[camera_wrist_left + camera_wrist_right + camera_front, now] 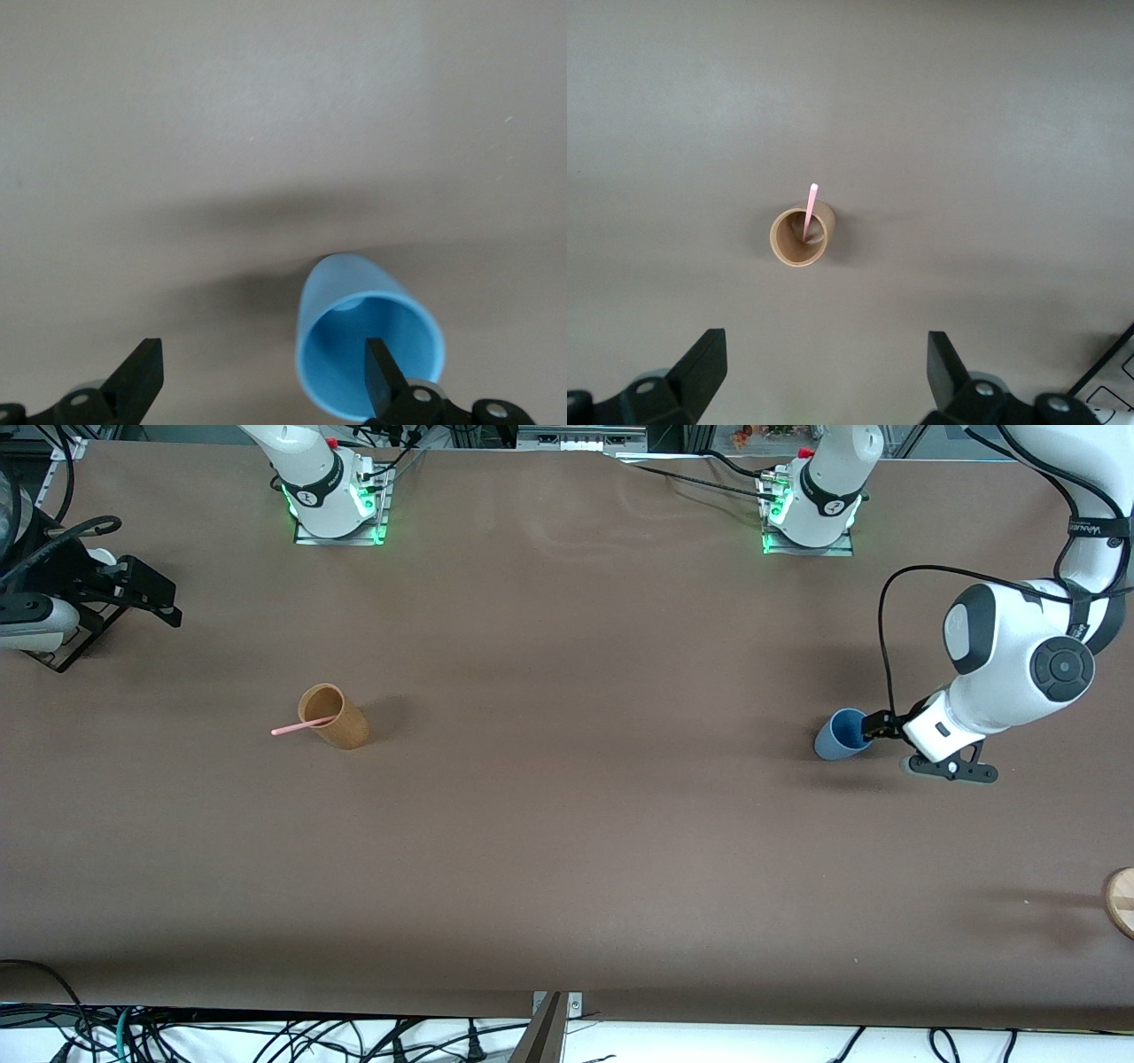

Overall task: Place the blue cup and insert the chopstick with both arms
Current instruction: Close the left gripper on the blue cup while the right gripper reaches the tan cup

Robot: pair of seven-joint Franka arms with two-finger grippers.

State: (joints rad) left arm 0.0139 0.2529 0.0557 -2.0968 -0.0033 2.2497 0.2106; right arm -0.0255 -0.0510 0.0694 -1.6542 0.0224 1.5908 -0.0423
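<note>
The right gripper (146,593) waits spread at the right arm's table end. A pale-pink chopstick (301,728) leans inside the tan cup (334,716). At the left arm's end, the left gripper (873,728) is spread, one finger (383,376) above the smooth, tapered, upright light-blue cup (840,735).

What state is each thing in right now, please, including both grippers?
blue cup: upright on the table, empty, at the left arm's end.
chopstick: leaning in the brown cup, sticking out over the rim.
brown cup: upright, holding the chopstick.
left gripper: open, one finger above the blue cup's mouth.
right gripper: open, holding nothing, high over the brown cup.
</note>
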